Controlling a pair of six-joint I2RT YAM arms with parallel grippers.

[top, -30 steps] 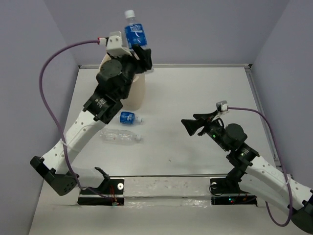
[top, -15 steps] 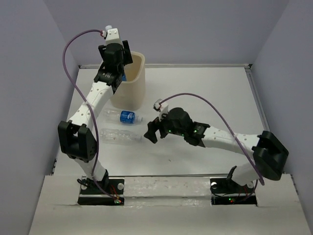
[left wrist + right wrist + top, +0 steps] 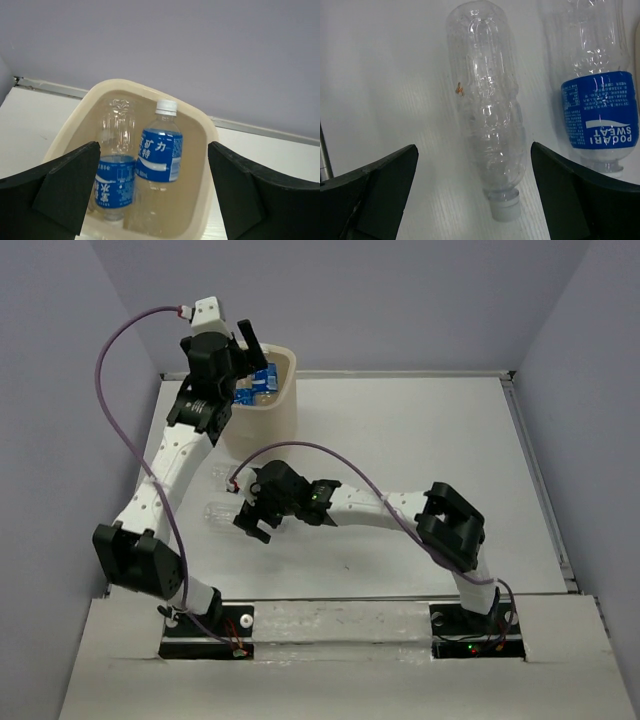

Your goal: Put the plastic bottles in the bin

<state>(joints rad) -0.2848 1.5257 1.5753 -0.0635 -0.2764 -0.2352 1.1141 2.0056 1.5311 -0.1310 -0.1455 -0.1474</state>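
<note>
The left gripper, clutching a bottle a second ago, is now hanging released over the bin at the table's 11 o'clock; the capped bottle is standing inside beside a second labelled bottle; the right gripper, swung across, is spreading around the unlabelled bottle, grasping nothing; the blue-labelled bottle is lying at 2 o'clock, partly cut off; two are remaining; the bin's floor is staying hidden.

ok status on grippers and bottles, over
Left gripper open over tall cream plastic bin, two blue-labelled clear plastic bottles visible inside. Right gripper open above unlabelled clear bottle lying on table. Blue-labelled bottle close beside it.
</note>
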